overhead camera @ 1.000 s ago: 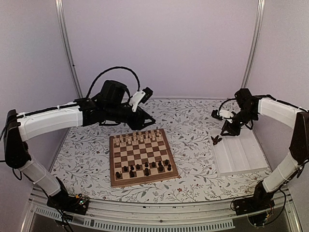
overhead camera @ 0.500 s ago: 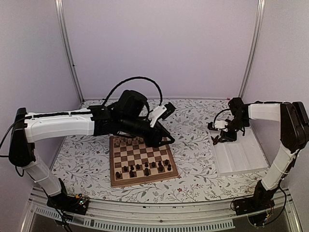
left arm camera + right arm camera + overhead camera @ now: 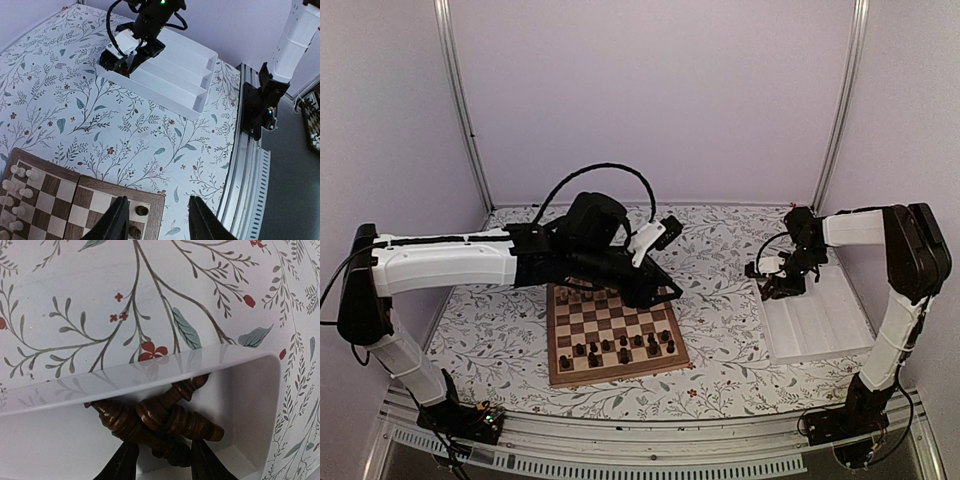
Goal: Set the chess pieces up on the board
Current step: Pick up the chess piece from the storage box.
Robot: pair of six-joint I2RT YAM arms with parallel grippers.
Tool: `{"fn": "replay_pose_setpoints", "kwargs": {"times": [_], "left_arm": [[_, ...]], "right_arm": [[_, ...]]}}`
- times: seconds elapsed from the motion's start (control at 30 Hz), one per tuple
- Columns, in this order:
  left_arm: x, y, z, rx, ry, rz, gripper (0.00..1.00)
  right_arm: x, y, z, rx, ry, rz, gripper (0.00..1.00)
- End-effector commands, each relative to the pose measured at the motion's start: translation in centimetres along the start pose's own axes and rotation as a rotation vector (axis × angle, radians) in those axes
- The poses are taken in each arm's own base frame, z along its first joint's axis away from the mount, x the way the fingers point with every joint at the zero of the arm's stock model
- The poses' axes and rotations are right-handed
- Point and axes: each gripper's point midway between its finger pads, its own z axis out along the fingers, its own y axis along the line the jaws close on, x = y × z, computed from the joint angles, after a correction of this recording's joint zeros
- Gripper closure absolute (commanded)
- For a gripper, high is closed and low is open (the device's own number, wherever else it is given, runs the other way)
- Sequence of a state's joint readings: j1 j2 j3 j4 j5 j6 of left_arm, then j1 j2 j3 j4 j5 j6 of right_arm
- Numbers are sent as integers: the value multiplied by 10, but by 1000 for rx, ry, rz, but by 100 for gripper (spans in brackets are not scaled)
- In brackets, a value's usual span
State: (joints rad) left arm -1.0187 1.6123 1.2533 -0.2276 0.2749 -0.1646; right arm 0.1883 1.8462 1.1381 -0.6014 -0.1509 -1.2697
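The board (image 3: 552, 340) lies mid-table, with a row of dark chess pieces (image 3: 620, 347) along its near side. Pale chessmen (image 3: 20, 172) stand on the far side, partly hidden under my left arm. My left gripper (image 3: 668, 292) hangs open over the board's far right corner. In the left wrist view the left gripper (image 3: 157, 222) is empty above two dark pieces (image 3: 142, 210). Three dark pieces (image 3: 165, 415) lie crossed in the corner of the white tray (image 3: 150, 375). My right gripper (image 3: 162, 462) is open, its fingers either side of one piece's end.
The white compartment tray (image 3: 820, 325) sits right of the board on the flowered cloth. An aluminium rail (image 3: 245, 165) runs along the table's near edge, and the right arm's base (image 3: 260, 100) is bolted to it. Grey walls close in the back and sides.
My left arm has swung right from behind the board's far edge to over its far right corner. My right gripper has dropped left into the tray corner and its jaws have widened.
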Motion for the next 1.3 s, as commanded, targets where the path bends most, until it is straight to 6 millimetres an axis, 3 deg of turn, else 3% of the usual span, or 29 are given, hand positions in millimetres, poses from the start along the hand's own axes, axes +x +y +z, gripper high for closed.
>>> {"fn": "replay_pose_setpoints", "kwargs": {"times": [0.0,0.17,0.4,0.6,0.8,0.97,1.17,1.27], "left_arm": [[-7,-9,-3,10,-36,8,58],[-9,-10,-7,10,-55,23,58],[-8,-11,-3,22,-55,41,58],[-8,-12,1,36,-64,51,58],[-10,-14,13,67,-89,45,58],[-21,-14,40,100,-179,39,59],[-28,-19,94,147,-241,31,59],[-32,-23,119,160,-252,17,59]], "right_arm": [[4,21,12,-95,47,-25,62],[11,49,-4,-155,82,-35,66],[14,75,-28,-207,92,8,81],[9,86,-51,-216,80,30,91],[-3,86,-83,-192,34,64,93],[-23,87,-103,-192,-103,155,95],[-21,84,-103,-227,-211,306,96],[-29,85,-107,-260,-289,364,96]]}}
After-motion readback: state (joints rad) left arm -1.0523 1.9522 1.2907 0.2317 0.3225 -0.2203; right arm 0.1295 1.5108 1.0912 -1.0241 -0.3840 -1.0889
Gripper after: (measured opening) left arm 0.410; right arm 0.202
